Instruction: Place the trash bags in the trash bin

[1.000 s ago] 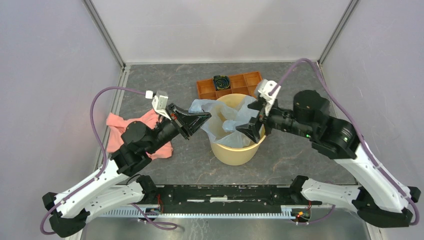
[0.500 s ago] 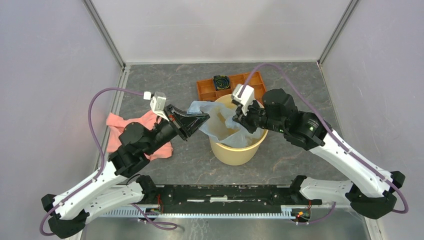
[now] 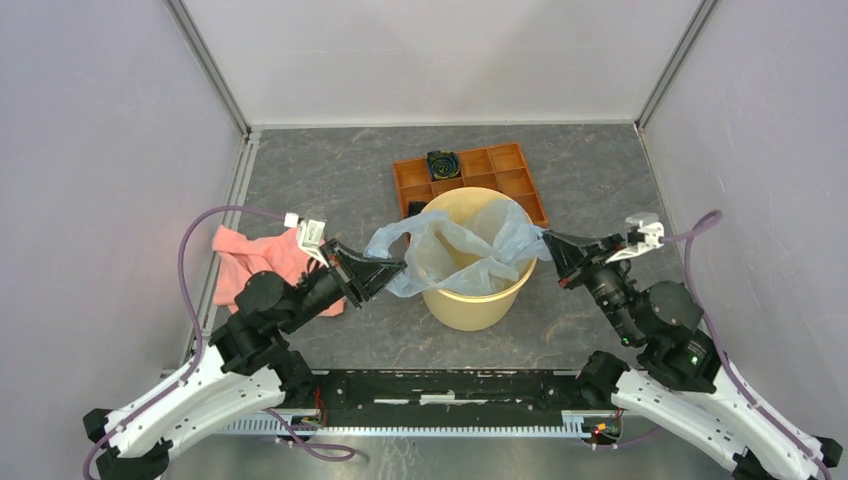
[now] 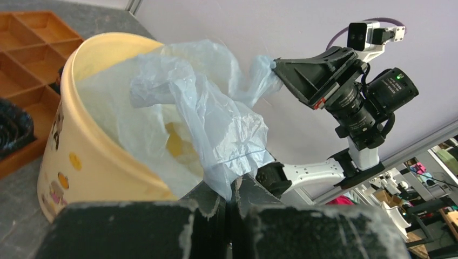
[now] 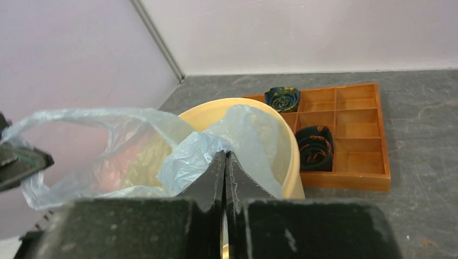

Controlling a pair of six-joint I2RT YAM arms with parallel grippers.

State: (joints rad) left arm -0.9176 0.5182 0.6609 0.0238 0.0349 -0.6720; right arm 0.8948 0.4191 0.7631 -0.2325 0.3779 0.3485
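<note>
The pale blue trash bag (image 3: pixel 452 250) hangs stretched across the mouth of the yellow-tan trash bin (image 3: pixel 472 310), partly sagging inside it. My left gripper (image 3: pixel 399 268) is shut on the bag's left edge, just left of the rim. At the bin's right side, my right gripper (image 3: pixel 548 239) is shut on the bag's right edge. In the left wrist view the film (image 4: pixel 216 124) rises from my shut gripper (image 4: pixel 232 188) over the bin (image 4: pixel 92 162). In the right wrist view my gripper (image 5: pixel 224 155) pinches the bag (image 5: pixel 186 159) in front of the bin's rim (image 5: pixel 293 162).
A salmon-pink cloth (image 3: pixel 258 262) lies on the table under the left arm. An orange compartmented tray (image 3: pixel 500 178) holding dark rolled items sits right behind the bin. Grey walls stand on three sides of the table.
The right gripper shut on the bag's edge over the bin, then swung out to the right with it. The left gripper drew back slightly, and the bag now spans the bin.
</note>
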